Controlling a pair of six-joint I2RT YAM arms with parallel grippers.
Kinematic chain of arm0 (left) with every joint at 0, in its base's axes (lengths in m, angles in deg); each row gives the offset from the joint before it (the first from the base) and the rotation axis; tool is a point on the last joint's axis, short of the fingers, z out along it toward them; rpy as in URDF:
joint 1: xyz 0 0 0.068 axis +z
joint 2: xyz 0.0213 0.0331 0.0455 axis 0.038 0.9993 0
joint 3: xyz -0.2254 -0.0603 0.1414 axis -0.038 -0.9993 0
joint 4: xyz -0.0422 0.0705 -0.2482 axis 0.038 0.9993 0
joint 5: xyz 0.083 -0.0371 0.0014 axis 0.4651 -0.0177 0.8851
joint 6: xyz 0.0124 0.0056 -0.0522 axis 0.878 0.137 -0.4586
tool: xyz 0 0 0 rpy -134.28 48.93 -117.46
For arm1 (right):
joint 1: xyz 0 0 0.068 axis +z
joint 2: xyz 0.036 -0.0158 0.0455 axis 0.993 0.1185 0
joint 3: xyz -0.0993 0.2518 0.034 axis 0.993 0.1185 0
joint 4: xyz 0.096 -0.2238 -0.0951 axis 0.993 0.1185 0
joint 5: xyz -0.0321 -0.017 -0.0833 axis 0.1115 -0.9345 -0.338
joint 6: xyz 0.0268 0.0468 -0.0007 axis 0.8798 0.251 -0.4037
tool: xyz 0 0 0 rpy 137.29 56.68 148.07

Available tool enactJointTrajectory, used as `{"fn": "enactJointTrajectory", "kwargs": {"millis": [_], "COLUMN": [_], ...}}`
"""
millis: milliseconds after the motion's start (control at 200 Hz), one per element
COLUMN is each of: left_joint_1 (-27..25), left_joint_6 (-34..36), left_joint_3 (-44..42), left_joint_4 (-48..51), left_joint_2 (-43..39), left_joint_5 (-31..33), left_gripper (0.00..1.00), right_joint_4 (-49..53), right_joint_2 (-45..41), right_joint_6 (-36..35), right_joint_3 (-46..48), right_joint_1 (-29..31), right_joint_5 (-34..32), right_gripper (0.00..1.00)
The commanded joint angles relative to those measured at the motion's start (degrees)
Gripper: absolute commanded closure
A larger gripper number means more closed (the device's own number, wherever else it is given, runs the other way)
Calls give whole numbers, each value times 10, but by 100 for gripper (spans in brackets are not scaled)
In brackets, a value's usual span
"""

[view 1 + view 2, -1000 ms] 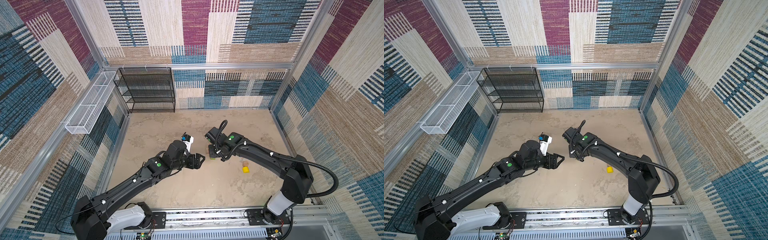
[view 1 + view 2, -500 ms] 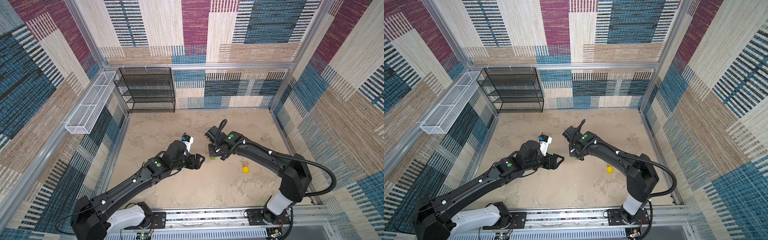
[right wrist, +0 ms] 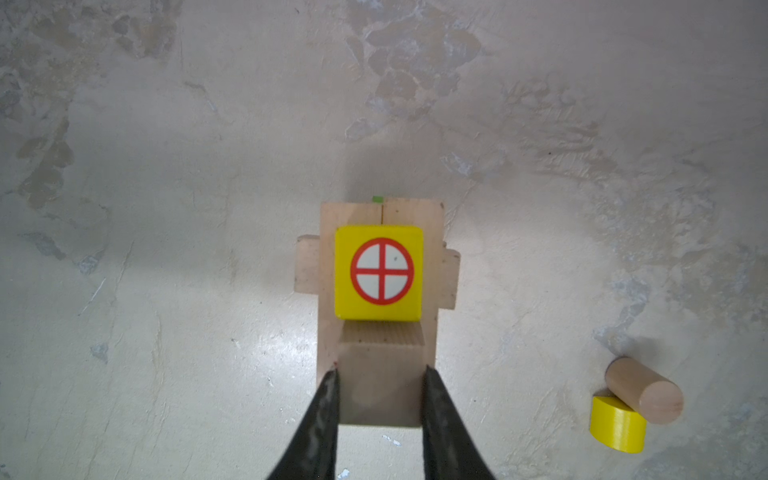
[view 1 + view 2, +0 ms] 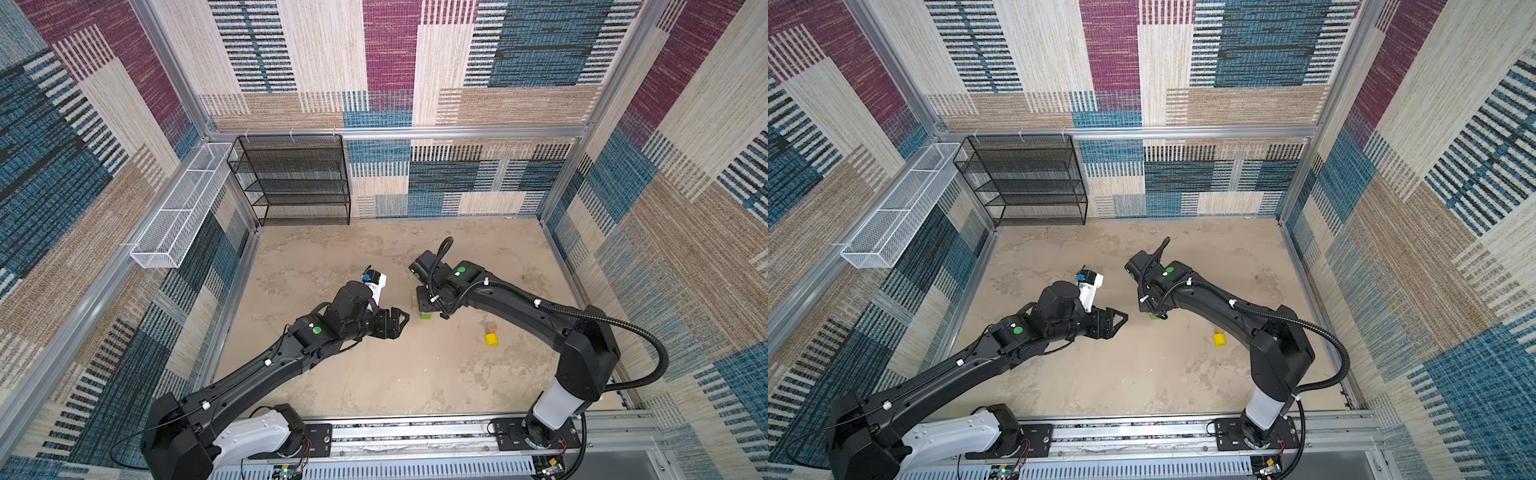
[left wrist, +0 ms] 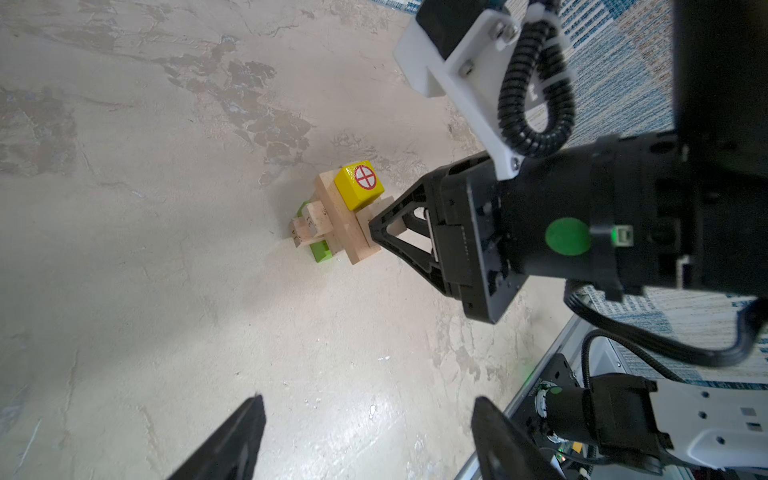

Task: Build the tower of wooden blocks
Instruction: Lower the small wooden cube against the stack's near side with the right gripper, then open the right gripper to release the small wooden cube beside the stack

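Beige tabletop (image 4: pixel 374 374) under wood block tower (image 5: pixel 338 216), patchwork walls (image 4: pixel 390 62)

Both top views look steeply down from high above the near edge, covering the whole floor (image 4: pixel 374 374). The left wrist camera slants down and rightward at the wood block tower (image 5: pixel 345 220) from nearby; the right wrist camera looks straight down from close above it. All four views share it.

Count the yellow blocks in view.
2. The red-marked yellow cube sits atop the tower; the yellow cylinder lies on the table beside the tan round piece. Others may be hidden inside the stack.
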Motion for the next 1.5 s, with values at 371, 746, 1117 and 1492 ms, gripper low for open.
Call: {"fn": "enactJointTrajectory", "kwargs": {"millis": [371,746,1117,1492], "left_joint_1": [1,1,0,1], "left_joint_6": [9,8,5,9], "left_joint_3": [-5,-6,-5,-4], "left_joint_4": [13,18,21,23], "left_joint_2": [-22,-31,-38,-38], "left_joint_5": [26,25,27,28], "left_gripper": [17,17,18,18], "right_joint_4": [5,4,0,-2], "right_joint_2": [-5,-12,4,6], "right_joint_6": [-1,6,7,12], "right_joint_3": [-19,-7,-3,0], "right_joint_1": [0,0,-1,-1], "right_joint_5": [8,14,8,5], "right_gripper": [51,50,53,59]}}
